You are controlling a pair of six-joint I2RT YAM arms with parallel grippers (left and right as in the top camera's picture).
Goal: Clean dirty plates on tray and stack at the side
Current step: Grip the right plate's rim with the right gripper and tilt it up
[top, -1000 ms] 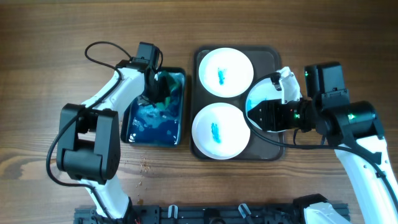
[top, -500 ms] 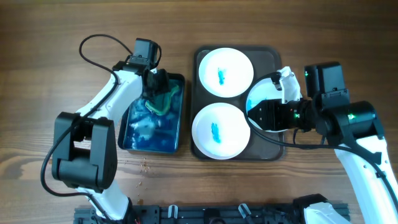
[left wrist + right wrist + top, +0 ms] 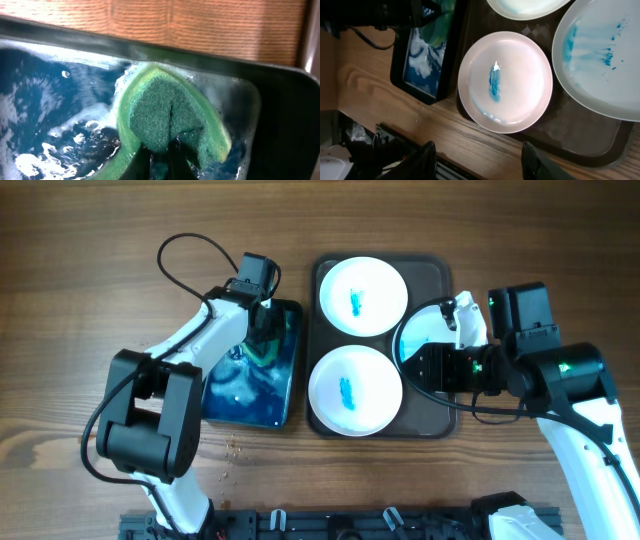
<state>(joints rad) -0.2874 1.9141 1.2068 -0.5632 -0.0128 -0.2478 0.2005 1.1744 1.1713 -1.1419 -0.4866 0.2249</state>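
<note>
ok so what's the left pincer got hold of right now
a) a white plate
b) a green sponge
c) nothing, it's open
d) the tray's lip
b, the left pincer is shut on the green sponge, pinching it into a fold over the blue water in the black basin.

- My left pincer is down inside the basin, its rim close ahead.
- Three plates crowd the tray; bare floor shows only at its corners.
- Open desk lies beyond the basin.
</note>
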